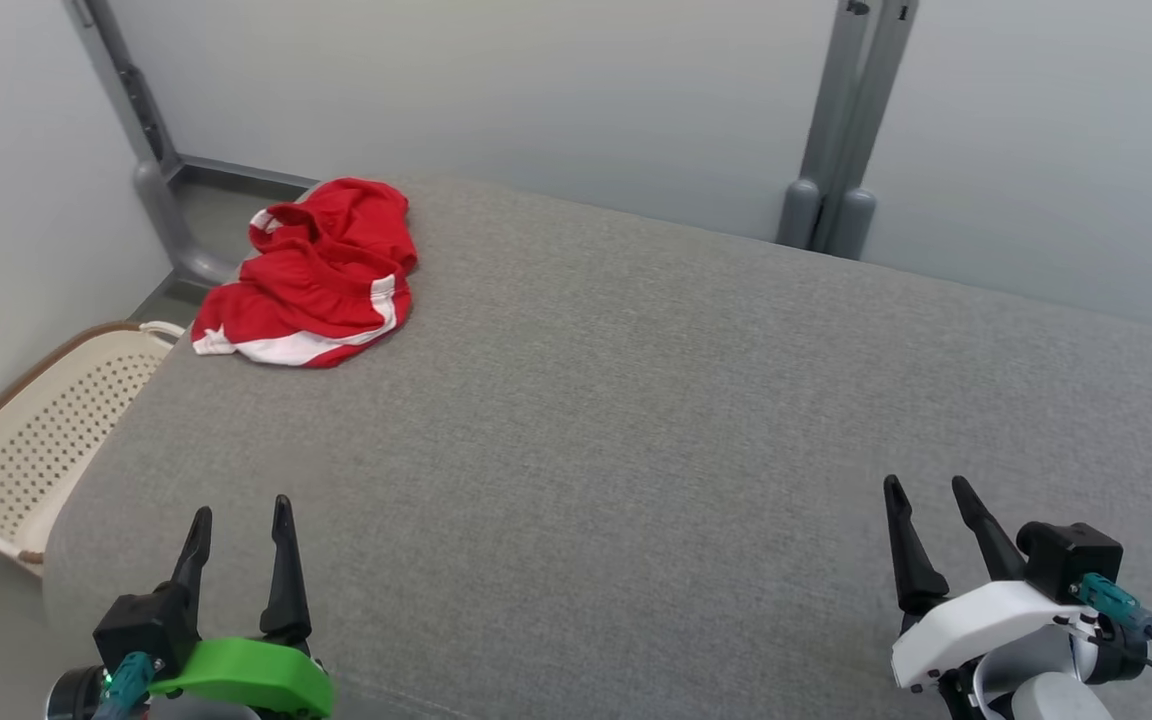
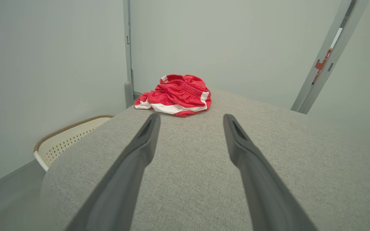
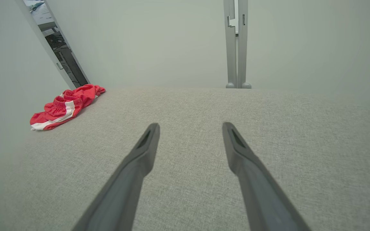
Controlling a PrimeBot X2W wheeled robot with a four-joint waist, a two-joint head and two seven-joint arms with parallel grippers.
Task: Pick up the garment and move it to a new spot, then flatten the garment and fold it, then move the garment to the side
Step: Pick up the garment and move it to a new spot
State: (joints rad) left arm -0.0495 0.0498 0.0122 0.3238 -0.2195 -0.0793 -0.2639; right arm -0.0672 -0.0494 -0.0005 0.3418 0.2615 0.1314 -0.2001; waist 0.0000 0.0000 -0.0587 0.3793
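A crumpled red garment with white trim [image 1: 321, 275] lies bunched at the far left corner of the grey fabric-covered table [image 1: 636, 420]. The left wrist view has the garment [image 2: 177, 95] straight ahead beyond the fingers, and in the right wrist view the garment [image 3: 63, 106] sits far off to the left. My left gripper [image 1: 241, 520] hovers open at the near left edge, with nothing between its fingers. At the near right, my right gripper [image 1: 931, 495] is open too and holds nothing. Both are well short of the garment.
A cream perforated basket [image 1: 31, 440] with a brown rim stands on the floor beside the table's left edge. Grey metal posts [image 1: 836, 140] rise against the pale wall behind the table, and another post [image 1: 151, 150] stands at the back left.
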